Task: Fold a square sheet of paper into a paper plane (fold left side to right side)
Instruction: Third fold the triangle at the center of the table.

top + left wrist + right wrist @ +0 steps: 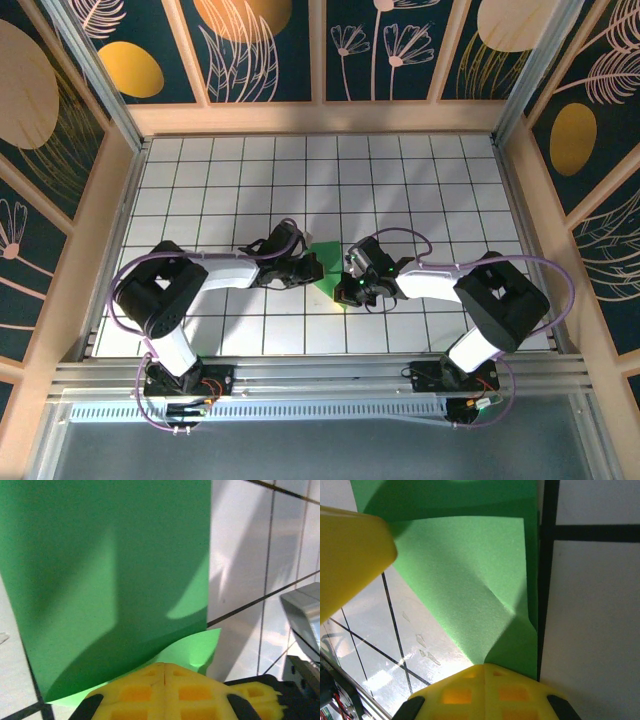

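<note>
Nearest, the left arm's base [185, 380] and the right arm's base [455, 378] stand on the near side of the square sheet of paper [328, 272], one to its left and one to its right, both well apart from it. Closer in, the left gripper [303, 268] meets the sheet's left edge and the right gripper [352, 287] its right edge. The green paper lies between them on the white tiled table [400, 180]. From the left wrist, the yellow fingers [150, 680] are pressed together, the sheet rising from their tips with one corner curled behind. From the right wrist, the fingers [485, 700] are likewise closed, pinching a lifted, bent corner of the sheet. Beyond the sheet, tiles run to the flowered back wall [260, 60].
</note>
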### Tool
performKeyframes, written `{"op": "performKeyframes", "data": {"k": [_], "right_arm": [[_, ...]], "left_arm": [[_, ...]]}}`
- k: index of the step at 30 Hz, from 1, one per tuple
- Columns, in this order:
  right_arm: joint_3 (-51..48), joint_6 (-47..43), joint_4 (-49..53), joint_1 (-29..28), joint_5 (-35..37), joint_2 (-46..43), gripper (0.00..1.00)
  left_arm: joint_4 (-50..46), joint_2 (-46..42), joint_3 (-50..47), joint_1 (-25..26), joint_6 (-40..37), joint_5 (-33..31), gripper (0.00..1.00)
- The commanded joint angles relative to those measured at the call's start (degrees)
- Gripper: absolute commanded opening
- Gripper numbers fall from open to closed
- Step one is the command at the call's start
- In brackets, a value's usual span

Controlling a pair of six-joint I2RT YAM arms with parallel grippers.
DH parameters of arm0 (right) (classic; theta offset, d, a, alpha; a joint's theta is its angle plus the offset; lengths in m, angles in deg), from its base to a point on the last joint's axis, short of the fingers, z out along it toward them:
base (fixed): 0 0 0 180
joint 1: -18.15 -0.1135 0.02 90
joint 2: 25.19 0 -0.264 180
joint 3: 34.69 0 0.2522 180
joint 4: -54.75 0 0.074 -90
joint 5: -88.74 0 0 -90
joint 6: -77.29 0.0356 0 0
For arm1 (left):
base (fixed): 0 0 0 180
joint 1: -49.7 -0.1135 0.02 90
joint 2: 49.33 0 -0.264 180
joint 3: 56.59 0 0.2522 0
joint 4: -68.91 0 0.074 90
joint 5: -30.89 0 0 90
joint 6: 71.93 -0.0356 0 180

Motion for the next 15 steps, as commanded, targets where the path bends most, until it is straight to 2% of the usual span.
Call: {"op": "performKeyframes", "data": {"k": [1,15], "right_arm": [[-2.00,-0.35,8.57,0.24,4.59,3.19,0.00],[-0.84,-0.06,7.16,0.24,2.43,2.32,0.00]], "left_arm": [[-2.64,1.18,0.71,0.03,-0.57,-0.97,0.00],[-4.88,2.45,0.79,0.05,-0.35,-2.59,0.00]]}}
